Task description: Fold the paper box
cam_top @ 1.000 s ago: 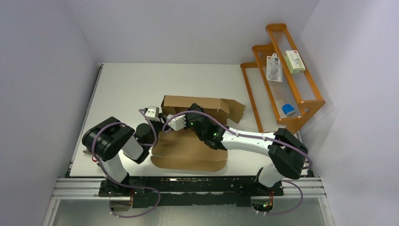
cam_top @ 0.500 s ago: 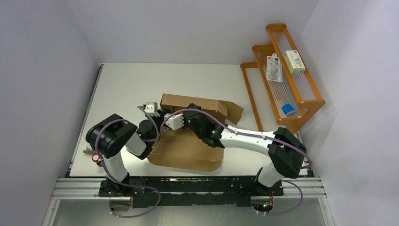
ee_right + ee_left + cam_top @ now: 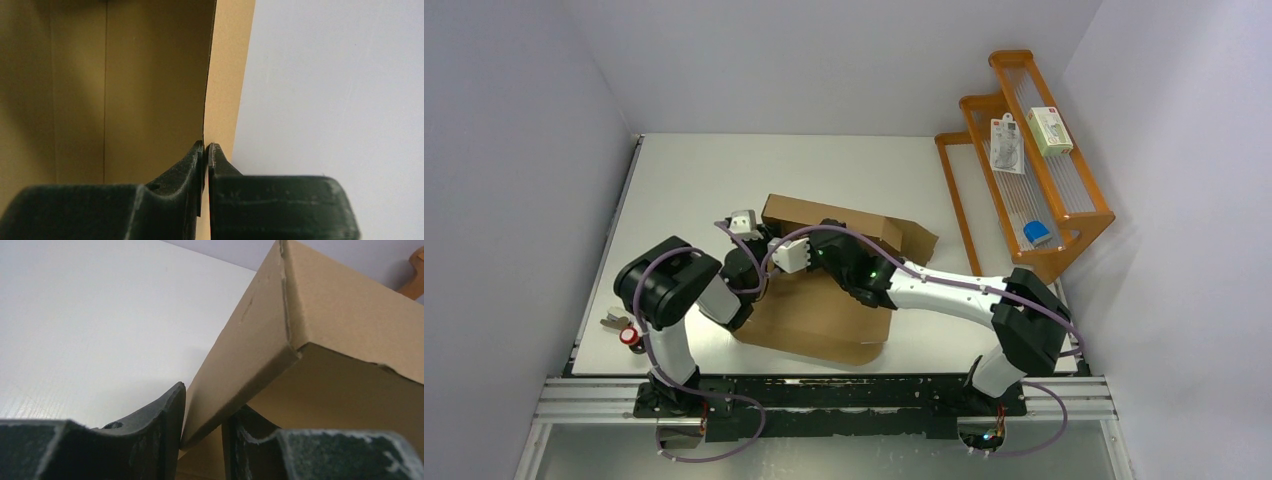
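The paper box point(image 3: 819, 315) is brown corrugated cardboard, part folded, in the middle of the table, with its back wall point(image 3: 824, 215) raised and a flap point(image 3: 919, 238) sticking out to the right. My left gripper point(image 3: 207, 400) is at the box's left end, closing on a folded side panel point(image 3: 240, 355) that fills the gap between its black fingers point(image 3: 165, 430). My right gripper point(image 3: 206, 146) reaches in from the right. It is shut on the thin edge of an upright wall point(image 3: 227, 75), with the box's inside point(image 3: 125, 90) to its left.
An orange wire-fronted rack point(image 3: 1079, 205) stands at the back right and holds two white packages point(image 3: 1007, 143) point(image 3: 1049, 130) and a small blue item point(image 3: 1036, 233). A small red and metal object point(image 3: 624, 330) lies by the table's left edge. White walls enclose the table.
The box has slid and turned slightly leftward and away. My left arm has pushed in against its left end and its jaws are closing onto the side panel. The right gripper kept its hold.
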Robot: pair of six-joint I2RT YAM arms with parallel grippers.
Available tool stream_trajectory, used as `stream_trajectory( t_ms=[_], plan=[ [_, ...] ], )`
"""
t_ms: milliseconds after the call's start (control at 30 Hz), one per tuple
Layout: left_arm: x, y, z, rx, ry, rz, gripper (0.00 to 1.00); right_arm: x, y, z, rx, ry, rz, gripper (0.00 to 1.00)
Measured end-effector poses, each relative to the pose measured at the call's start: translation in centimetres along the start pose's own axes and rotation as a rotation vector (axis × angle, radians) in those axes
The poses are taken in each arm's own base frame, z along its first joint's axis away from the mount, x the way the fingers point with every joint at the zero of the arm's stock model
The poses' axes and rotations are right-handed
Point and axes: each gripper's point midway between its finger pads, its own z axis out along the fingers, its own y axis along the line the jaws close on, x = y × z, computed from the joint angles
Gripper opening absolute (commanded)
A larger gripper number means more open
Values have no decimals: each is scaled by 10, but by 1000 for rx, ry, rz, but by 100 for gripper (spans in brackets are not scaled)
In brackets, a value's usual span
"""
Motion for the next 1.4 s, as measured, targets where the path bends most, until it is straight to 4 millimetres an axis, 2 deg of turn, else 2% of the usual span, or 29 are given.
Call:
stream_trajectory(
  t_ms=[333, 567, 867, 1400],
  plan=[
    [-2, 6, 8, -53, -28, 7, 28, -5, 1, 2, -18, -18, 12, 8],
    [-4, 10, 9, -109, -53, 28, 13, -8, 0, 2, -31, -27, 17, 7],
    [-10, 20, 6, -200, -88, 68, 6, -13, 1, 5, -41, -40, 34, 7],
    [-31, 30, 2, -326, -139, 58, 5, -23, -9, 6, -12, -72, 61, 7]
  ],
)
